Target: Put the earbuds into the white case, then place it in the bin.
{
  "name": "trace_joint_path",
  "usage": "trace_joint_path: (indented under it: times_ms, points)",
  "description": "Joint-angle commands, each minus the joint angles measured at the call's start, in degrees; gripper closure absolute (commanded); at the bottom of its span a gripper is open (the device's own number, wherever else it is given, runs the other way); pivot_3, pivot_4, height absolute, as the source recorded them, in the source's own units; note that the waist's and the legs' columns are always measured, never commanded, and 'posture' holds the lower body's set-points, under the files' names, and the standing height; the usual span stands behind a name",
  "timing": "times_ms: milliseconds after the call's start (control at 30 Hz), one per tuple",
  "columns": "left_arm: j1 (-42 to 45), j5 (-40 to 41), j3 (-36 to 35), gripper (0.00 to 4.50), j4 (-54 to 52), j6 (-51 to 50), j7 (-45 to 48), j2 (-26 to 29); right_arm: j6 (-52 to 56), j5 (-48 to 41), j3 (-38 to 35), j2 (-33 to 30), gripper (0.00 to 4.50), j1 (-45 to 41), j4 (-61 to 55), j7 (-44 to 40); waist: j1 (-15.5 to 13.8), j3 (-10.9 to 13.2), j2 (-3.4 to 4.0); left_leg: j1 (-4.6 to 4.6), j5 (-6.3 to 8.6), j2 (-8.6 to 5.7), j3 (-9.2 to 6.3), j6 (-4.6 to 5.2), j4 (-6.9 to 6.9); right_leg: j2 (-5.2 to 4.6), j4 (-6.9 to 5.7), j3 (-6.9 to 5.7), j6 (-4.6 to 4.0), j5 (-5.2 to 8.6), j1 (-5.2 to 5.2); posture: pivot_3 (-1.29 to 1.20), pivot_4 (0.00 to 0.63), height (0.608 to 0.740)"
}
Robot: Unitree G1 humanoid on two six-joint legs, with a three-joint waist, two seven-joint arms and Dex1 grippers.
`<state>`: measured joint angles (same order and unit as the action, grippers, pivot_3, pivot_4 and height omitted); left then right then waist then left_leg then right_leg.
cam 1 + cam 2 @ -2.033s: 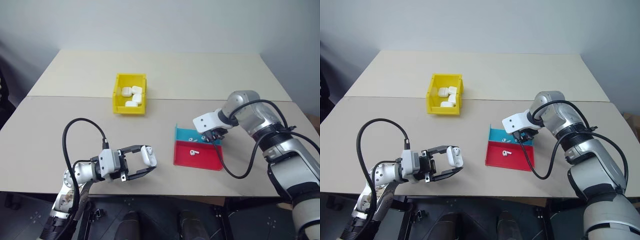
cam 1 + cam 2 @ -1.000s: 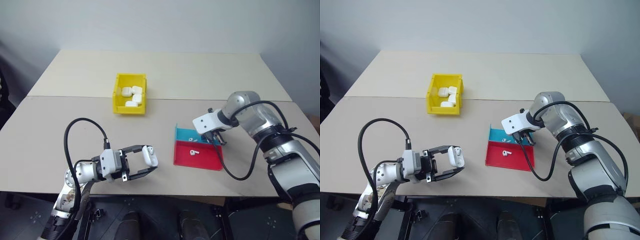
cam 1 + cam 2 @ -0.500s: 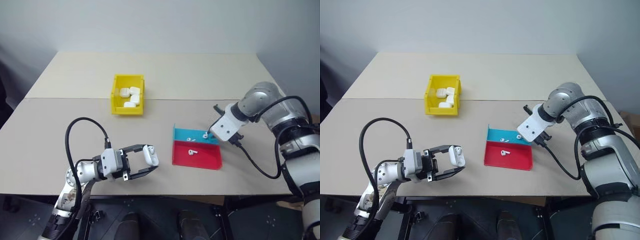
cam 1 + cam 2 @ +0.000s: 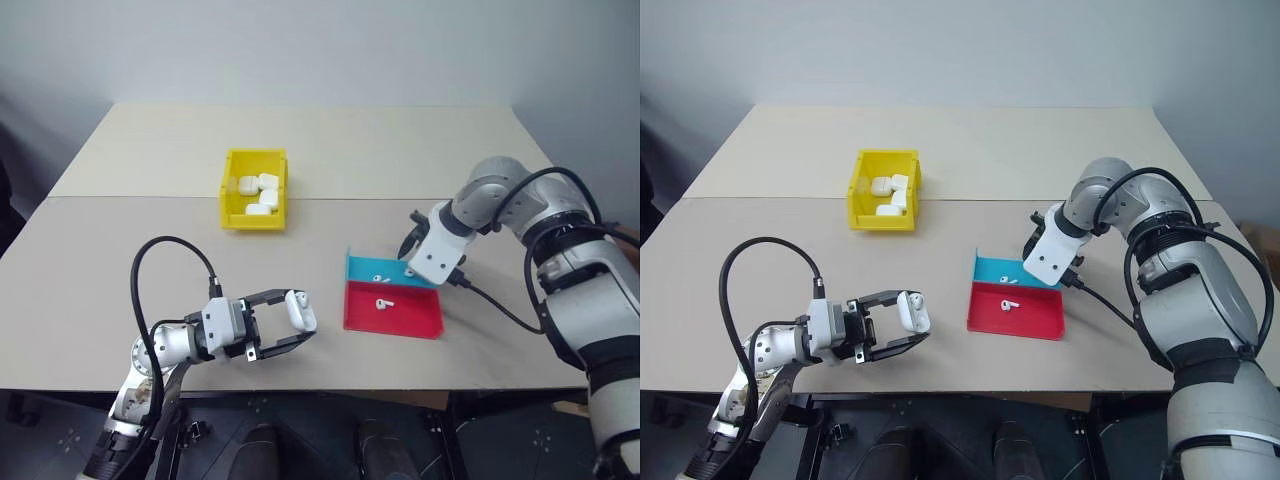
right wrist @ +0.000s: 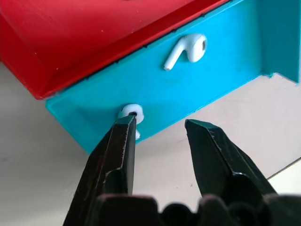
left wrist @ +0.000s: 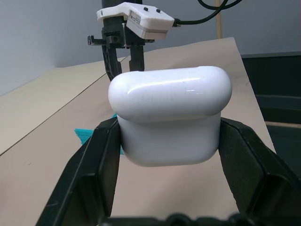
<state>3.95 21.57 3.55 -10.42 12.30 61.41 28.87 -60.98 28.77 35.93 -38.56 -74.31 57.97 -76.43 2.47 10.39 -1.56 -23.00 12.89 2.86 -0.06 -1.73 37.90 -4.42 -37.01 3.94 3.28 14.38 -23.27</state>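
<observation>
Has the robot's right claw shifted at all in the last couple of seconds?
Yes. The right gripper was dipped over the blue tray beside the red tray; it now sits by the blue tray's far right corner, fingers parted.

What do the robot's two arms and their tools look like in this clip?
Both arms are silver-grey metal with rounded joints. Each carries a white boxy wrist housing and a tool of two black angular fingers: the left tool, the right tool. A black cable loops from each wrist housing, in a tall arc on the left arm, trailing over the table on the right.
</observation>
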Motion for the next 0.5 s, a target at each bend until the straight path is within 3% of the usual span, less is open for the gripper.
trace_joint_path:
  times_ms: [33,500]
  points:
    - [-0.11,-0.05,-0.46,1.69,-1.68,1.23,-0.54,0.29,-2.52,1.98,1.13,0.26,2.35,-2.12,1.45,1.35,0.03,0.0,0.0,0.0,0.0,0.0,0.0,0.0,0.0,0.0,0.0,0.0,0.0,0.0,0.0,0.0,0.15,0.74]
    - [-0.2,-0.47,-0.47,1.69,-1.7,1.38,-0.66,0.34,-5.3,11.38,5.87,2.57,2.35,-4.58,5.56,11.29,0.15,0.07,0.12,0.02,0.0,0.0,0.0,0.0,0.0,0.0,-0.02,0.01,0.0,0.0,0.0,0.0,0.15,0.74]
